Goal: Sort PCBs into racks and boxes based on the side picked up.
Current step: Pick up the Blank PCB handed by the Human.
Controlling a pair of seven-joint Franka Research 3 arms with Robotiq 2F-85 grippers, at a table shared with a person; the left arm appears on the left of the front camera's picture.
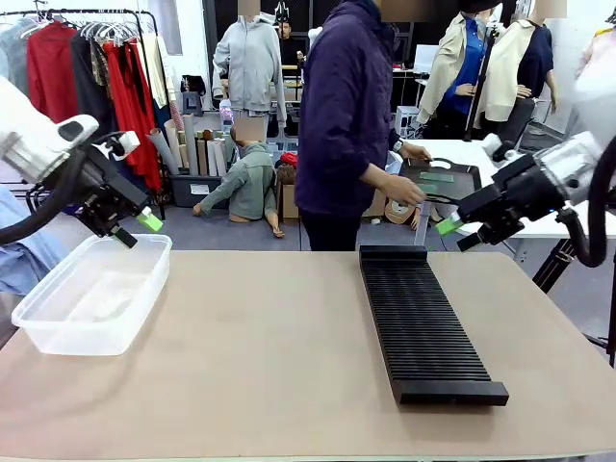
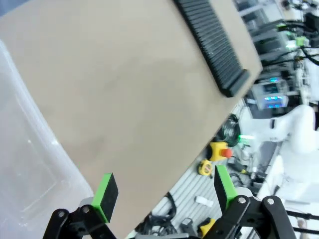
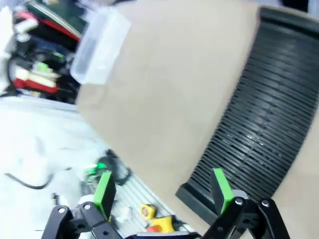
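Left tool (image 1: 138,229), jaws wide and empty, hangs over the far rim of the clear plastic tub (image 1: 58,332), which sits at the left edge of the bench (image 1: 260,356). Right tool (image 1: 452,229), also wide and holding nothing, hangs past the bench's far right corner, above the far end of the long black slotted rack (image 1: 423,322), which runs from the far edge toward the near edge, right of the middle.

Neither tool has a board, so this reads as the waiting step. Across the bench a person (image 1: 346,115) reaches a hand (image 1: 409,190) to a dark tray (image 1: 460,185) on a white side table (image 1: 460,149), where what look like green PCBs (image 1: 436,177) lie. The next move probably calls for a tool to close on a thin board edge, then go to the rack or the tub according to the face.

The boards are small and far off, so their faces cannot be told apart. Both wrist views are blurred. The tub and the rack slots appear empty.
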